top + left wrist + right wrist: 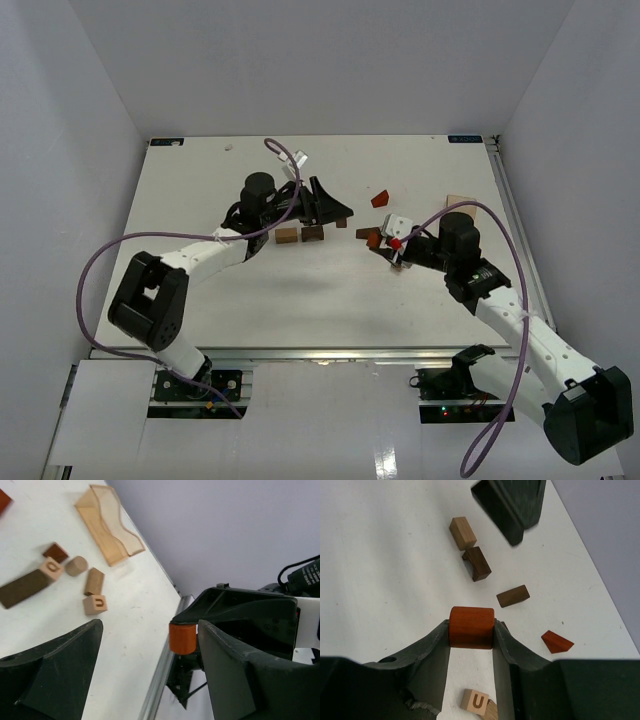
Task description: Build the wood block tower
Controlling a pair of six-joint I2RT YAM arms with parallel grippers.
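Cylinder (471,626) ends hidden inside right hand (471,630)

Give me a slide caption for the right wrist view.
Right gripper clamps a reddish-brown cylinder; wooden blocks lie scattered on the white table.

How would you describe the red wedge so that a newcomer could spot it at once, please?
On the white table, find the right gripper, shut on a reddish cylinder. Beyond it, toward the far edge, the red wedge lies alone. Its bright red colour and sloping face set it apart from the brown and tan boxy blocks nearby.
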